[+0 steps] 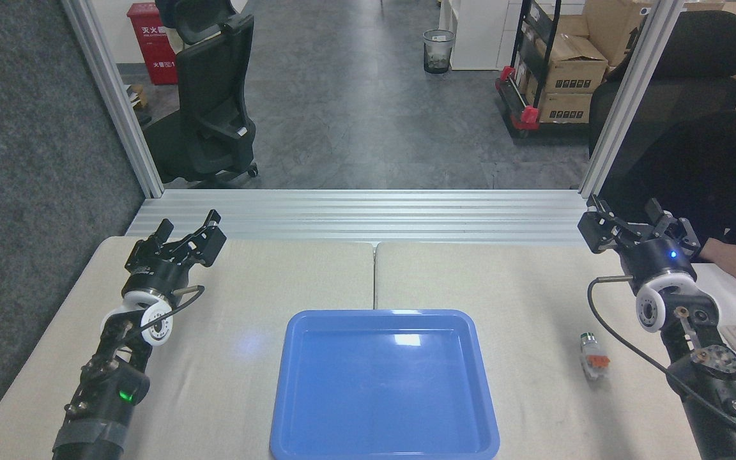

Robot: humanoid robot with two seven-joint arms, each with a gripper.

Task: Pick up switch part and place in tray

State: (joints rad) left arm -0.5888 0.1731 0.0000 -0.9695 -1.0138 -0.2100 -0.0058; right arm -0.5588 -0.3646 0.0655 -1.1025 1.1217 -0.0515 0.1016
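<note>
Switch part (593, 356) on table right of tray (384, 383), right pincer (623, 217) apart, seemingly open, empty

The tray (384, 383) at lower centre is smooth blue plastic, glossy enough to carry a white glare patch near its top edge. The counter (266, 281) under it looks matt, pale beige, faintly textured like cloth or mat. The switch part (592, 356) at lower right is white plastic with an orange block and a dark end. Both the left hand (186, 237) and the right hand (627, 220) are matt black, with glossy white rings behind them. A ribbed rail (368, 214) of brushed silvery metal crosses the middle of the frame. At the left edge a wall panel (23, 160) looks like rough grey felt
</note>
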